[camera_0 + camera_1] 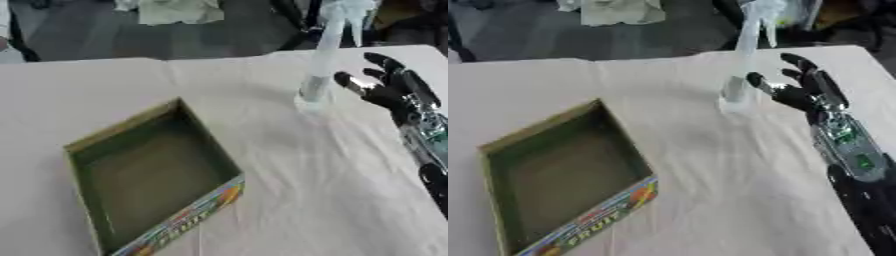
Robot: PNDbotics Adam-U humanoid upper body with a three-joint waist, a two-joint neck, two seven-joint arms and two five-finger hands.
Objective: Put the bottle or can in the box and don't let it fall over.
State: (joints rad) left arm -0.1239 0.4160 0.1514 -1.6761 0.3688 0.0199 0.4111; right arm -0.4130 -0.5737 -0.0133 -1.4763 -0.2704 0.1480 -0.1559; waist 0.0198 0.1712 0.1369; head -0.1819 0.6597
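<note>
Clear bottle (320, 65) stands on white table (289, 175) at 1 o'clock, tilted slightly. Right hand (391, 85) just beside it, released, fingers spread, thumb near bottle. Green box (149, 175) at 8 o'clock, well apart.

The table (289, 200) is covered with a white cloth, wrinkled in soft folds toward its right side, and its far edge runs across the upper part of both views. An open cardboard box (149, 175) with a dull green inside and a brightly printed outer side lies flat on the cloth toward the near left corner, turned at an angle to the table's edges. A clear, pale bottle (319, 70) stands on the cloth near the far right corner, well apart from the box, its upper part rising past the far edge.
</note>
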